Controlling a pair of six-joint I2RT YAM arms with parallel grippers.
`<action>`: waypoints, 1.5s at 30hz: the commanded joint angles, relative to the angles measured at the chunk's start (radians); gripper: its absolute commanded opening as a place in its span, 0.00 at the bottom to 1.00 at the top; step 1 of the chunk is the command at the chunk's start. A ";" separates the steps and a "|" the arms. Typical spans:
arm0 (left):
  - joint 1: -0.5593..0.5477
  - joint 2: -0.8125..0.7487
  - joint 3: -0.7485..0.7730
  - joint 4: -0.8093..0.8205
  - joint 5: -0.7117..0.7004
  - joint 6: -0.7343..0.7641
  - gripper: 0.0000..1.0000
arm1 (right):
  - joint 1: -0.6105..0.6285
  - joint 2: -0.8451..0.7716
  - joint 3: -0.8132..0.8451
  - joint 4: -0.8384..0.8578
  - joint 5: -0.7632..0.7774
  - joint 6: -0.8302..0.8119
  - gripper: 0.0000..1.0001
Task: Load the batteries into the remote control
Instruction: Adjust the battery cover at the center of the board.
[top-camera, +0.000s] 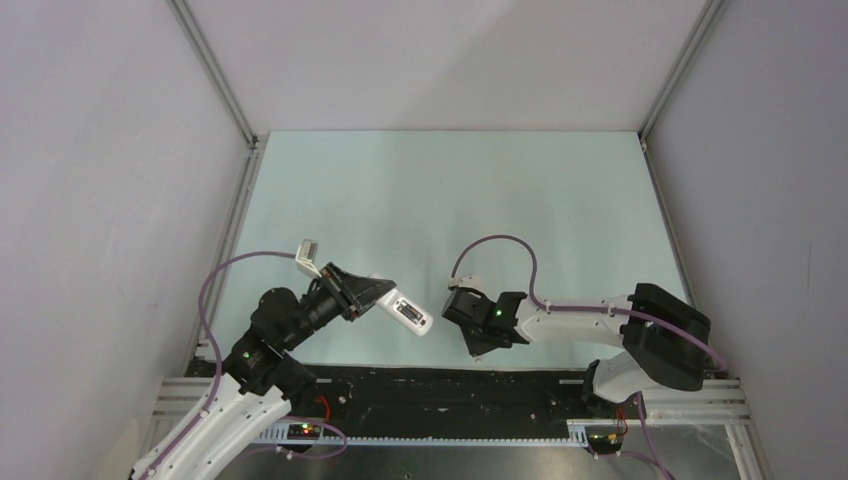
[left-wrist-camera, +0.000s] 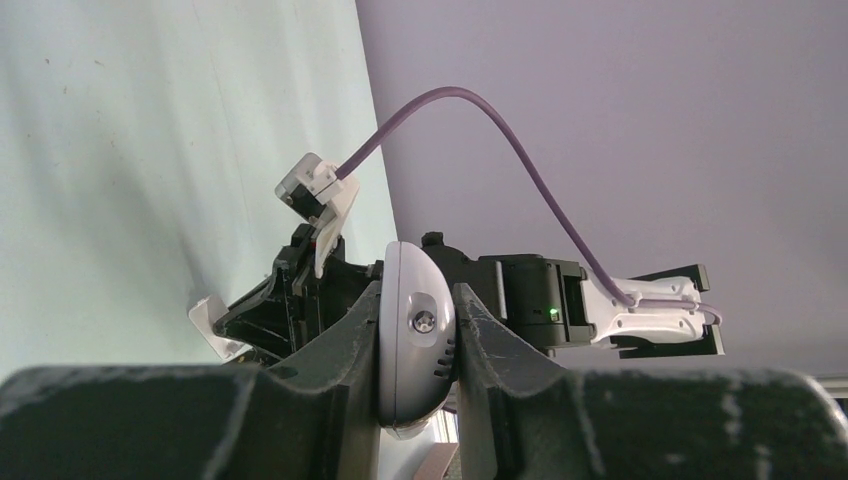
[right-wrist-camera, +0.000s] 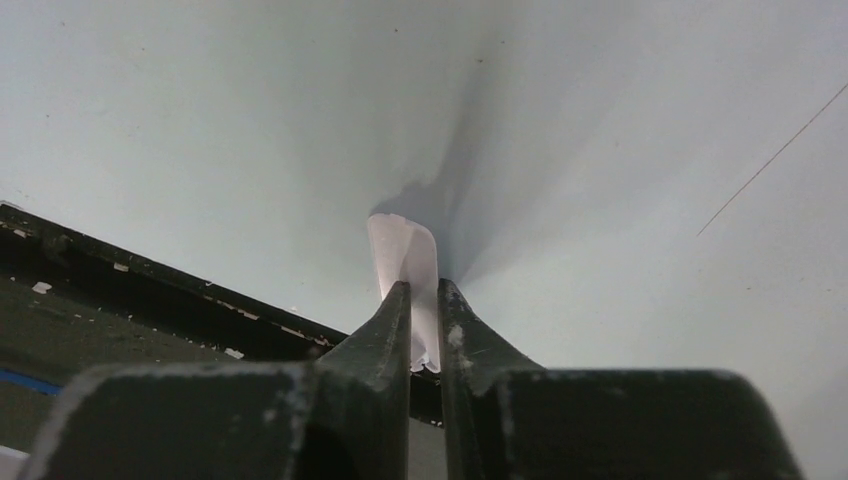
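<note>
Left wrist: L claw (left-wrist-camera: 416, 300) grips remote control (left-wrist-camera: 412, 365).

Pale green worktop (top-camera: 450, 200), boxed in by plain greyish walls (top-camera: 100, 150) with aluminium rails (top-camera: 215, 70) running up the back corners. There's a scuffed black strip (top-camera: 440, 385) along the near edge, flecked with white bits. There's also a thin white cover piece (right-wrist-camera: 405, 255), seen edge-on near that strip. Can't tell if it touches the worktop.
</note>
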 joint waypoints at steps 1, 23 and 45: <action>0.001 -0.009 0.008 0.024 0.001 -0.002 0.01 | 0.020 0.002 -0.060 -0.047 -0.012 0.038 0.11; 0.001 -0.037 0.059 -0.011 0.010 0.011 0.00 | -0.120 0.147 0.359 -0.517 0.410 -0.045 0.00; 0.001 -0.079 0.074 -0.043 -0.001 0.014 0.01 | -0.051 0.471 0.514 -0.428 0.436 -0.094 0.08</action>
